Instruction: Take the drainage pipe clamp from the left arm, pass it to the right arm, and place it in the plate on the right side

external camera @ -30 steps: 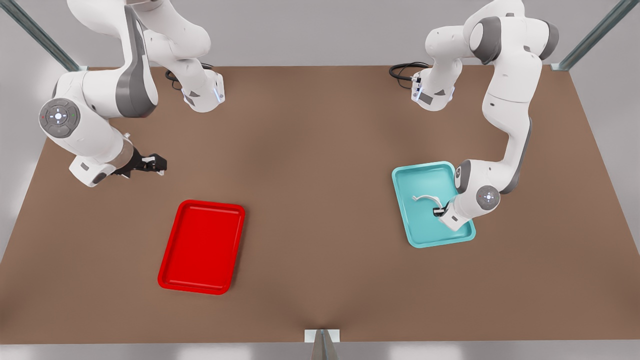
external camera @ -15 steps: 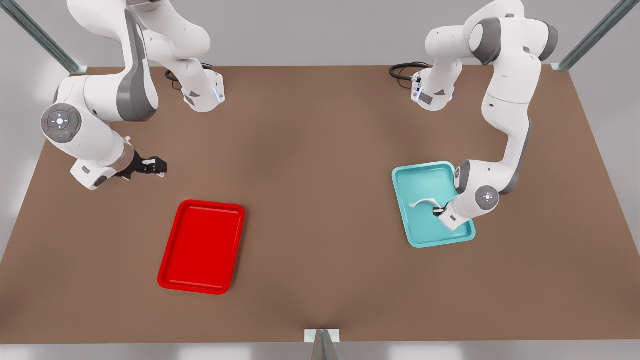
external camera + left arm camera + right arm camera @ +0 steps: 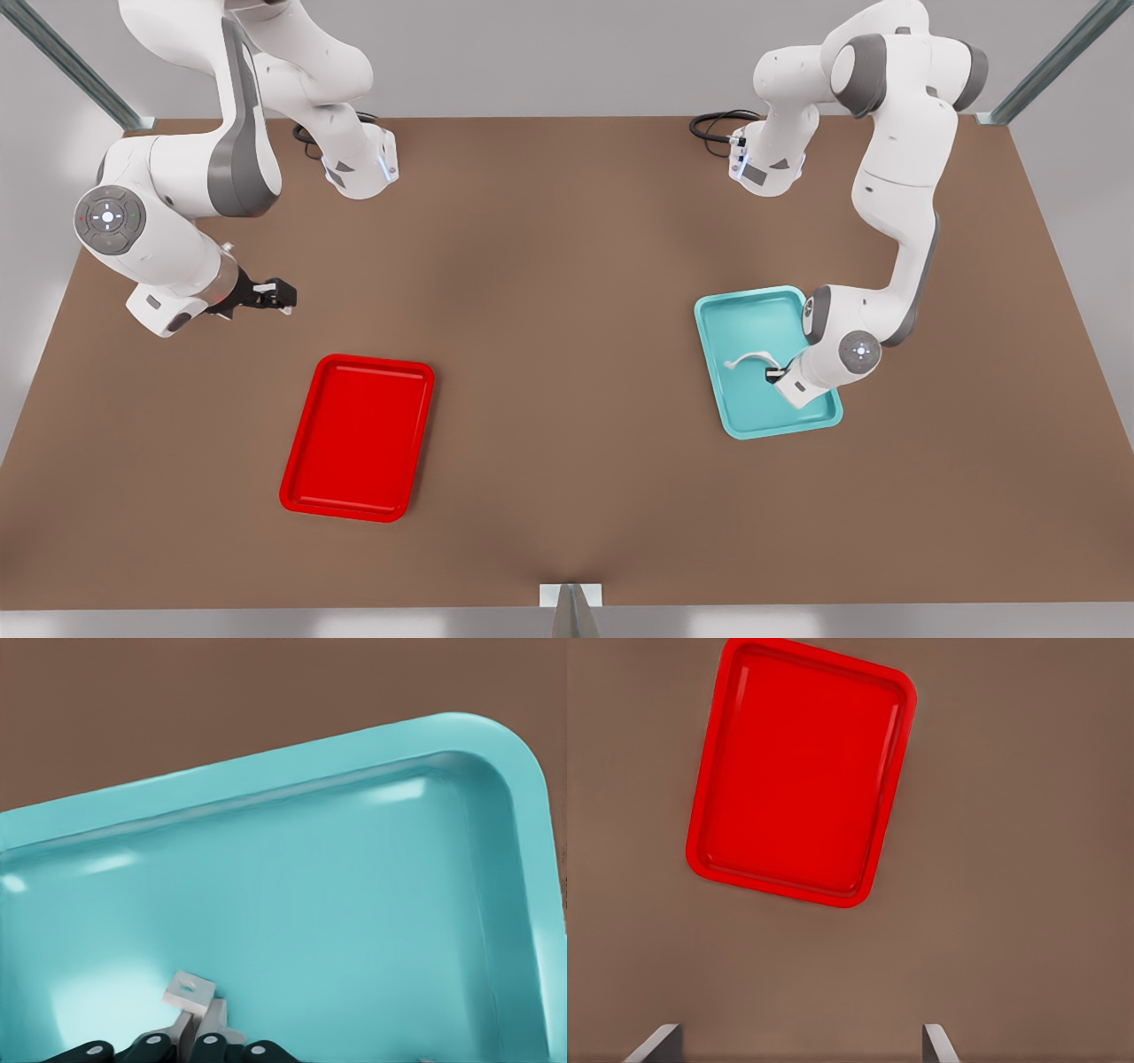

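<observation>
Now our left hand [image 3: 774, 373], pinching the drainage pipe clamp [image 3: 749, 359], has lifted it slightly off the teal tray [image 3: 744, 416]; our right hand [image 3: 276, 294], spread, waits at nine o'clock.

The drainage pipe clamp [image 3: 751, 359] — a thin white half-ring strap with a flat tab at each end — sits over the teal tray [image 3: 742, 416], one end pinched in the left end effector [image 3: 774, 375]. The plate [image 3: 358, 437] — bright red, shallow, rounded corners — lies flat on the worktop [image 3: 567, 292], well apart from the clamp.
</observation>
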